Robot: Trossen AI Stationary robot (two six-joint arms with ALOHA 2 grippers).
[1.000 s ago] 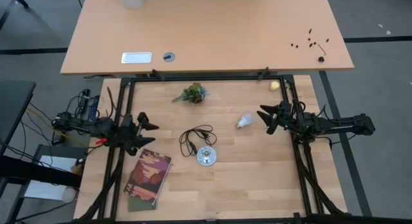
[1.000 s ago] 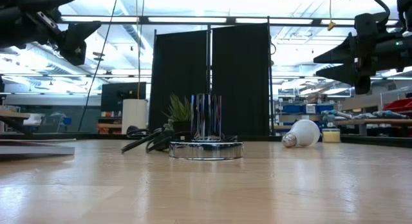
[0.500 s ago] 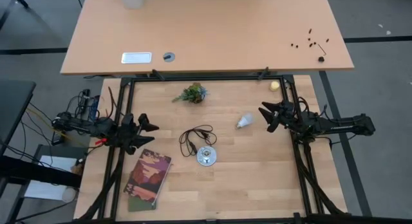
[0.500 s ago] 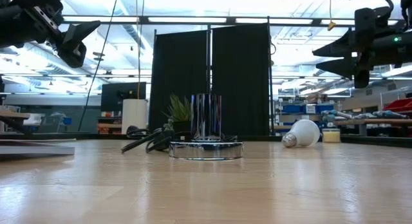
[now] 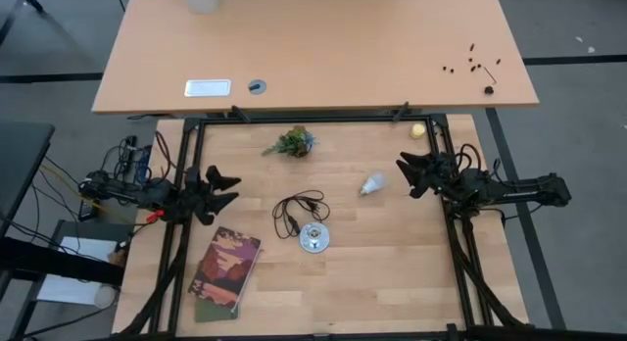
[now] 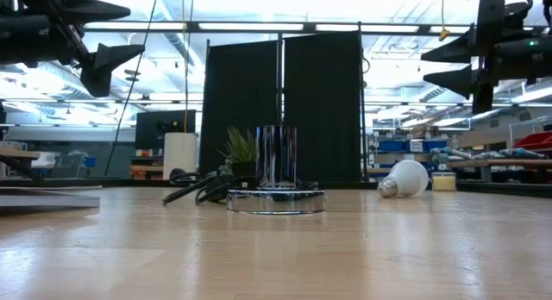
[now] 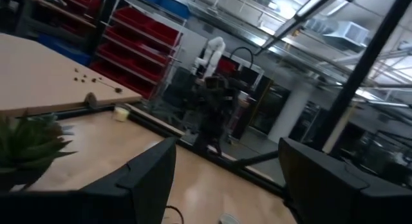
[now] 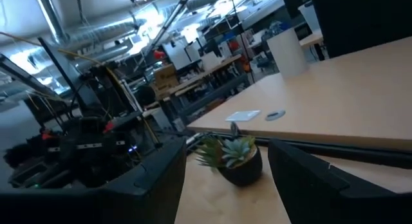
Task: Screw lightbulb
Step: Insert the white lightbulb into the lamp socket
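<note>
Across the pale wooden work table (image 5: 392,272), framed by black rails, several things are spread, with a larger tan desk (image 5: 313,47) beyond it. Near the front left corner a paperback book with a reddish-green cover (image 5: 225,272) is laid flat. At the middle a flat round silver socket disc (image 5: 313,240) is seen, its black cord (image 5: 297,209) looped just behind it. A small green potted plant (image 5: 291,142) is placed toward the far edge, and a small pale yellow round object (image 5: 418,129) at the far right corner. The small white frosted lightbulb (image 5: 371,184) is laid on its side between the disc and the right gripper (image 5: 409,176), untouched. That gripper is held in the air just right of the bulb, fingers spread and empty. The left gripper (image 5: 221,189) is likewise raised near the left edge, parted and holding nothing. Shelving and black partition panels (image 6: 280,110) are visible in the room behind.
</note>
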